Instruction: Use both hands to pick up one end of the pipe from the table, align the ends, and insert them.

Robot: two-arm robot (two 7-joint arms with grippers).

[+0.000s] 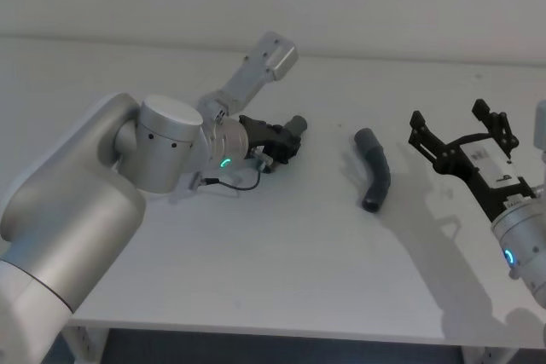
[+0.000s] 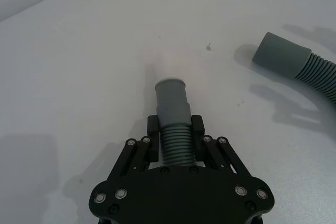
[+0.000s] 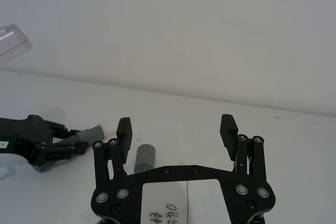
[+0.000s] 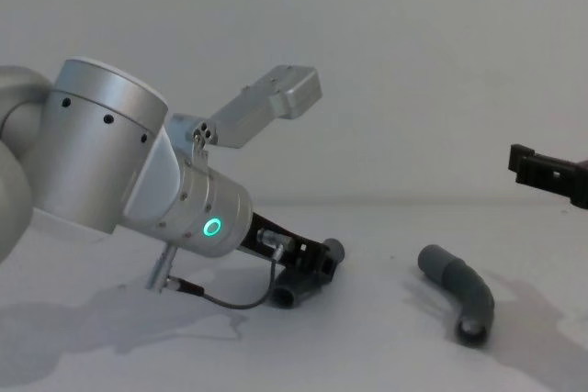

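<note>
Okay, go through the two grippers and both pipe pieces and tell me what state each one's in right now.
held pipe piece: clamped by its ribbed body in the left gripper, cuff sticking out past the fingers.
left gripper: shut on the held pipe piece.
right gripper: open, empty, raised above the table.
other pipe piece: lying loose on the table, untouched.

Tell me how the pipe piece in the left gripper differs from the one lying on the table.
Held piece: clamped by its ribs in the left gripper, on the robot's left. Loose piece: lies free on the table, further right, near the open right gripper. Both are dark grey, ribbed, with smooth cuffs.
</note>
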